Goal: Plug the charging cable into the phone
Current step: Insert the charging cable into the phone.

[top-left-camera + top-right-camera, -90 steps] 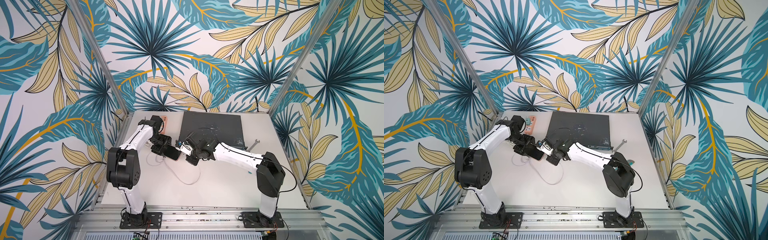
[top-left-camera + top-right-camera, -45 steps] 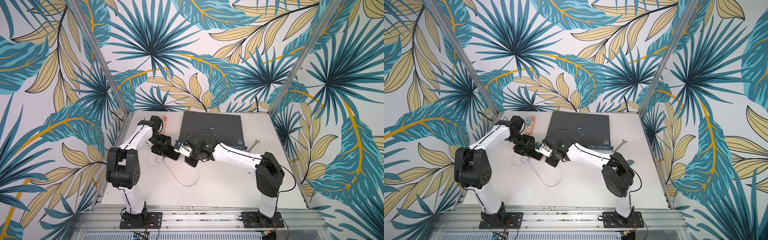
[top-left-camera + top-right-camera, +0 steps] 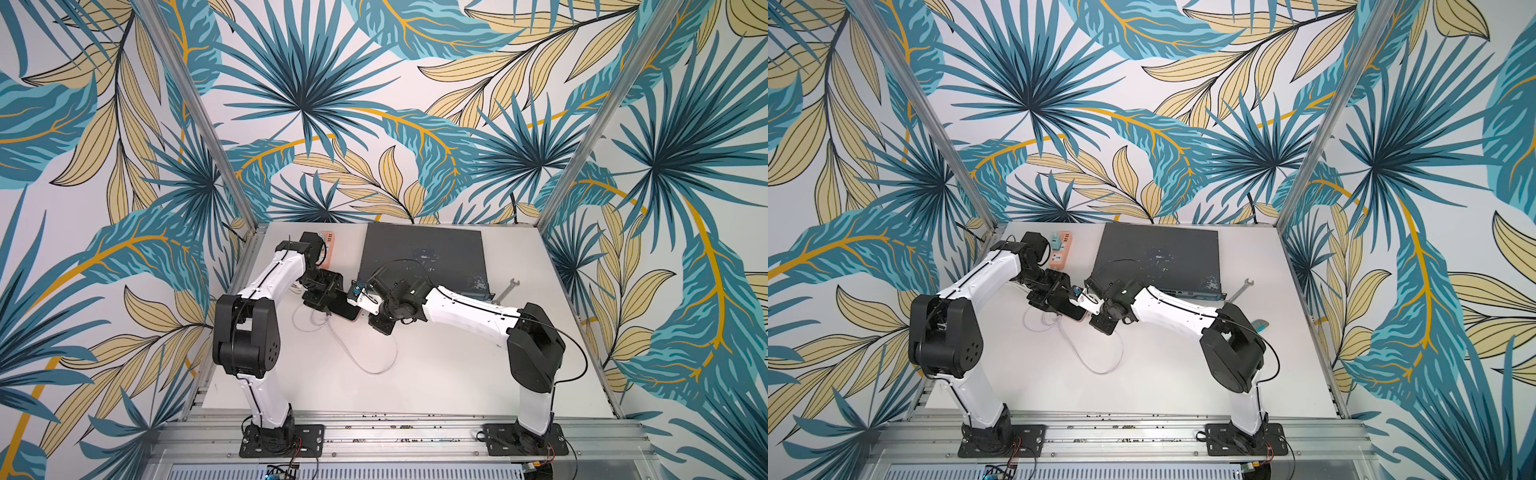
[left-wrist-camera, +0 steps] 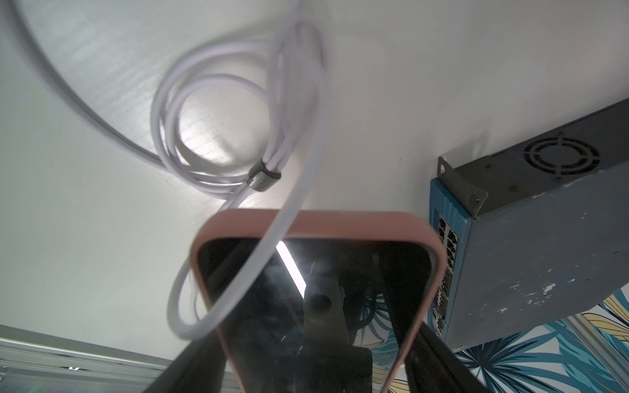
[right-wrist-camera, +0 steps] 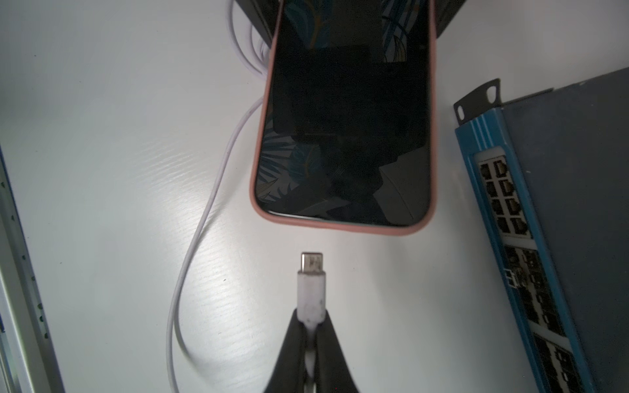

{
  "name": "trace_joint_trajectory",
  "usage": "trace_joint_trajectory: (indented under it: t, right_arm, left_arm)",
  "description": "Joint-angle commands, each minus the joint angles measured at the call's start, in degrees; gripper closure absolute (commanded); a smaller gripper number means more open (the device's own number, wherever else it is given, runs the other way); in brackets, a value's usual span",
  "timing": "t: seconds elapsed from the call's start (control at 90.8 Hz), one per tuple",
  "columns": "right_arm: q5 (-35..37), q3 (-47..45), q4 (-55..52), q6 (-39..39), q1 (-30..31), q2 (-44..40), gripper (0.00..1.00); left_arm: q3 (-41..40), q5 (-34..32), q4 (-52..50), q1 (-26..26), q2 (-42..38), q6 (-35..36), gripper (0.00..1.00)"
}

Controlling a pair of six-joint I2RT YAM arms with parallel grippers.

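Here, right fingers [image 5: 293, 347] pinching charging cable [image 5: 311, 292], left fingers [image 4: 197, 369] gripping phone [image 5: 343, 136]

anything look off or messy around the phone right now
One thing: in the left wrist view a loop of the charging cable crosses a corner of the phone, in front of its screen. The network switch also has chipped paint on its top. Nothing looks spilled.

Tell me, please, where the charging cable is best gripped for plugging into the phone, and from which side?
Grip the charging cable by its white housing, just behind the metal tip, coming from the cord end along its axis. That leaves the tip bare, aimed at the phone and its short edge. The right gripper pinches it so.
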Motion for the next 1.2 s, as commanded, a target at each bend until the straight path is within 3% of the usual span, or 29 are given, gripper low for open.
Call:
trace_joint_trajectory:
  t: [0.0,1.19]
  right_arm:
    - [-0.19,1.22,-0.91,0.04,0.38,1.64,1.0]
    - [0.66,0.86,-0.58,-0.02,0.38,1.85,1.0]
  left_arm:
    - [-0.39,1.46,0.47,0.33,-0.18,0.5,1.0]
    - [-1.81,2.56,1.78,-0.68,-0.84,0.76,1.0]
